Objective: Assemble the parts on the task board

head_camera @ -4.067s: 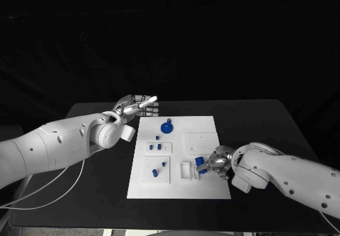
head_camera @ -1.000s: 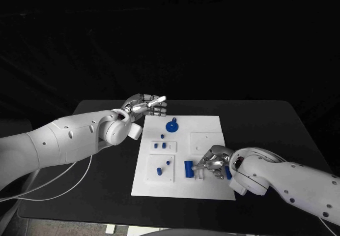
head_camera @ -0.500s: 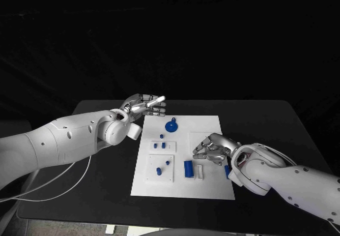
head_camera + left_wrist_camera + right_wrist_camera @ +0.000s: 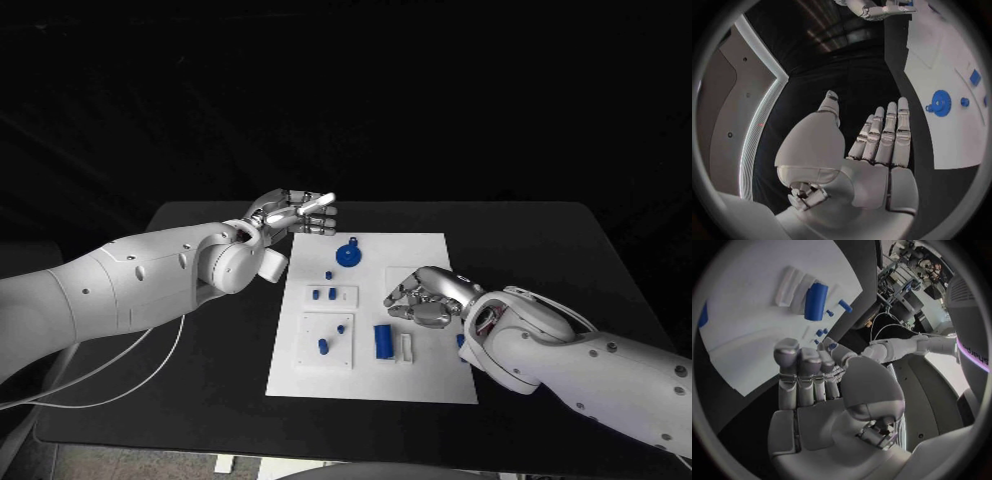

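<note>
Right hand [image 4: 428,298]: my fingers [image 4: 799,371] were curled, empty, above the task board [image 4: 433,382].
Blue block [image 4: 384,340]: lay just beside them, untouched.
Left hand [image 4: 293,213]: fingers straight, slightly spread, holding nothing.

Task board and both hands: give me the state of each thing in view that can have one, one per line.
Task board: flat on the table, parts on it.
Blue gear: lying at the board's far end, untouched.
Blue block: seated beside a white bracket, free of either hand.
Small blue pegs: standing in their white plate.
Left hand: open, holding nothing, at the board's far left corner.
Right hand: above the board, fingers curled, holding nothing.
</note>
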`<control>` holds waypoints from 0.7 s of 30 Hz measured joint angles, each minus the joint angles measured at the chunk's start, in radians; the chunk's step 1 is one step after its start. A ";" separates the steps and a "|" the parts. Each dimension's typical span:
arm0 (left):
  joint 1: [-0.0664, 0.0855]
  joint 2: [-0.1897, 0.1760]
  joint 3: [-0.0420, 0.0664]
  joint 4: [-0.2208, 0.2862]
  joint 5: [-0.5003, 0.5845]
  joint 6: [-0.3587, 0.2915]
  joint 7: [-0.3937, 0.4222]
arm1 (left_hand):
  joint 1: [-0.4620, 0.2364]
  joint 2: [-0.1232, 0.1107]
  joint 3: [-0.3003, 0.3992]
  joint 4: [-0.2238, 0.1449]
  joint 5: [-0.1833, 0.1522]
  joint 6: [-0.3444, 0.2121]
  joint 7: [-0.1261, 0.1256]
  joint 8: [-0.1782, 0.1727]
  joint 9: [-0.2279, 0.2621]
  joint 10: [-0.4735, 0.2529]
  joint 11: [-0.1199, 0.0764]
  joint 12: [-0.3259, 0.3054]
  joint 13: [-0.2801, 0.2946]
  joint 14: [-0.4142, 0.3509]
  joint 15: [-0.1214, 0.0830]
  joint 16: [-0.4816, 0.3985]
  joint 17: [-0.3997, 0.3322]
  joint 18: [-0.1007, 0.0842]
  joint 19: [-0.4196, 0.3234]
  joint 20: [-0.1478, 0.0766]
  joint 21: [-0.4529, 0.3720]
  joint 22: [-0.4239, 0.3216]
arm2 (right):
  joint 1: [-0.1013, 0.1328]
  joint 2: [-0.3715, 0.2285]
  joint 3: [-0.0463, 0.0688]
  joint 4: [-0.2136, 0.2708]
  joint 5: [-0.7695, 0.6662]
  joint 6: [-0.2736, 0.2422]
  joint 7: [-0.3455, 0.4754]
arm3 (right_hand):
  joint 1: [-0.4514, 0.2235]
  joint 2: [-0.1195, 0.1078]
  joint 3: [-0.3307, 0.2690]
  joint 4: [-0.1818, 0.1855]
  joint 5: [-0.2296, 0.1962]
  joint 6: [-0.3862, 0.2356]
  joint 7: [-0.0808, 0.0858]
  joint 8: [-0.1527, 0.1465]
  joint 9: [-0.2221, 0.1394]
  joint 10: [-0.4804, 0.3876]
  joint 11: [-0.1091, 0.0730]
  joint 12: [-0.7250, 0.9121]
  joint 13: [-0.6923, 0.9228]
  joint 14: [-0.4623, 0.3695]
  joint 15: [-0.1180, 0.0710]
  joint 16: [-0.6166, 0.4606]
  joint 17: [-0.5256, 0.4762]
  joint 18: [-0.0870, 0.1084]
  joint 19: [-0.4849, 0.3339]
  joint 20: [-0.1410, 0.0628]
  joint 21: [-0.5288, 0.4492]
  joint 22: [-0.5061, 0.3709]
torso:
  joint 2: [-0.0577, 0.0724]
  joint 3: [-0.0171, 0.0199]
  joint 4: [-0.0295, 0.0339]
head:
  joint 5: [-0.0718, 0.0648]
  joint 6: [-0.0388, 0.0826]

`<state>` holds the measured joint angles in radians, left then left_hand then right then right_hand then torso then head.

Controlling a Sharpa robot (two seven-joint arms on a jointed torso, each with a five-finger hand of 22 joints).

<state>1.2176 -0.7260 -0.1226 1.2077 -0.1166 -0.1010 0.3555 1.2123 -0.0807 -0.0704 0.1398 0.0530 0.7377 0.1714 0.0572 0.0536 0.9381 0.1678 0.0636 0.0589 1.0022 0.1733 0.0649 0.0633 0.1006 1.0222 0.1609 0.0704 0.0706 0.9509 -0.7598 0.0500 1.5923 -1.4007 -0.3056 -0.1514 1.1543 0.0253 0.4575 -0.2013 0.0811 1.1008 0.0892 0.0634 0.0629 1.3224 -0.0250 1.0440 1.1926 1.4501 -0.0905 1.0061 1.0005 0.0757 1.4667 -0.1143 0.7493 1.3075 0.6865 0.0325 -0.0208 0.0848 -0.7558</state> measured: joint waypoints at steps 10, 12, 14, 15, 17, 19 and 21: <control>0.000 0.000 0.000 0.001 0.000 0.000 -0.001 | 0.000 0.000 0.000 0.000 0.000 0.000 0.000 0.000 0.000 0.000 0.000 0.000 0.000 0.000 0.000 0.000 0.000 0.000 0.000 0.000 0.000 0.000 | -0.011 0.030 0.000 -0.017 -0.084 0.069 -0.006 | -0.016 -0.001 0.099 0.035 -0.020 -0.009 0.002 0.000 0.000 0.000 0.000 0.000 -0.002 0.000 0.000 0.000 -0.002 0.000 0.000 0.000 0.000 0.000 | 0.000 0.0003 0.0006 | 0.001 -0.004; 0.000 0.000 0.000 0.001 0.000 0.000 -0.001 | 0.000 0.000 0.000 0.000 0.000 0.000 0.000 0.000 0.000 0.000 0.000 0.000 0.000 0.000 0.000 0.000 0.000 0.000 0.000 0.000 0.000 0.000 | -0.013 0.034 0.000 -0.019 -0.095 0.082 -0.008 | -0.018 -0.003 0.114 0.042 -0.024 -0.009 0.002 0.000 0.000 0.000 0.000 0.000 -0.002 0.000 0.000 0.000 -0.002 0.000 0.000 0.000 0.000 0.000 | 0.000 0.0004 0.0006 | 0.001 -0.005; 0.000 0.000 0.000 0.001 0.000 0.000 -0.001 | -0.002 0.002 0.000 0.000 0.000 0.000 0.000 0.000 0.000 0.000 0.000 0.000 0.000 0.000 0.000 0.000 0.000 0.000 0.000 0.000 0.000 0.000 | -0.018 0.039 0.000 -0.022 -0.106 0.097 -0.011 | -0.022 0.001 0.129 0.046 -0.024 -0.009 0.002 0.000 0.000 0.000 0.000 0.000 -0.002 0.000 0.000 0.000 -0.002 0.000 0.000 0.000 0.000 0.000 | 0.000 0.0004 0.0006 | 0.002 -0.007; 0.000 -0.001 0.000 0.001 0.000 0.000 -0.002 | -0.004 0.004 0.000 0.000 0.000 0.000 0.000 0.000 0.000 0.000 0.000 0.000 0.000 0.000 0.000 0.000 0.000 0.000 0.000 0.000 0.000 0.000 | -0.019 0.041 -0.001 -0.023 -0.111 0.104 -0.013 | -0.022 0.001 0.135 0.046 -0.024 -0.009 0.002 0.000 0.000 0.000 0.000 0.000 -0.002 0.000 0.000 0.000 -0.002 0.000 0.000 0.000 0.000 0.000 | 0.000 0.0003 0.0006 | 0.002 -0.008; 0.000 -0.001 0.000 0.001 0.000 0.000 -0.002 | -0.004 0.004 0.000 0.000 0.000 0.000 0.000 0.000 0.000 0.000 0.000 0.000 0.000 0.000 0.000 0.000 0.000 0.000 0.000 0.000 0.000 0.000 | -0.022 0.044 -0.001 -0.025 -0.120 0.117 -0.016 | -0.022 0.001 0.139 0.048 -0.024 -0.009 0.002 0.000 -0.001 0.000 0.000 0.000 -0.002 0.000 0.000 0.000 -0.002 0.000 0.000 0.000 0.000 0.000 | 0.000 0.0003 0.0001 | 0.003 -0.009; 0.000 -0.001 0.000 0.001 0.000 0.000 -0.002 | -0.004 0.004 0.000 0.000 0.000 0.000 0.000 0.000 0.000 0.000 0.000 0.000 0.000 0.000 0.000 0.000 0.000 0.000 0.000 0.000 0.000 0.000 | -0.023 0.046 0.000 -0.026 -0.127 0.126 -0.017 | -0.026 0.005 0.152 0.049 -0.027 -0.010 0.003 -0.002 -0.002 0.000 0.000 0.000 -0.002 0.000 0.000 0.000 -0.002 0.000 0.000 0.000 0.000 0.000 | -0.001 0.0004 -0.0001 | 0.003 -0.010; 0.000 -0.001 0.000 0.001 0.000 0.000 -0.002 | -0.004 0.004 0.000 0.000 0.000 0.000 0.000 0.000 0.000 0.000 0.000 0.000 0.000 0.000 0.000 0.000 0.000 0.000 0.000 0.000 0.000 0.000 | -0.023 0.049 0.002 -0.027 -0.134 0.134 -0.018 | -0.028 0.006 0.154 0.049 -0.031 -0.011 0.003 -0.003 -0.002 0.000 0.000 0.000 -0.002 0.000 0.000 0.000 -0.002 0.000 0.000 0.000 0.000 0.000 | -0.001 0.0003 -0.0006 | 0.003 -0.010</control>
<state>1.2176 -0.7269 -0.1226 1.2090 -0.1169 -0.1010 0.3531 1.2084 -0.0768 -0.0704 0.1398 0.0530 0.7377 0.1714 0.0572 0.0536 0.9381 0.1678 0.0636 0.0589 1.0022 0.1733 0.0649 0.0633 0.1005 1.0222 0.1608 0.0704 0.0706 0.9280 -0.7112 0.0518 1.5651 -1.5344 -0.1715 -0.1698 1.1268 0.0316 0.6113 -0.1520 0.0504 1.0900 0.0924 0.0600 0.0608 1.3223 -0.0249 1.0439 1.1906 1.4501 -0.0905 1.0059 0.9982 0.0758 1.4667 -0.1143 0.7493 1.3074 0.6858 0.0328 -0.0214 0.0877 -0.7662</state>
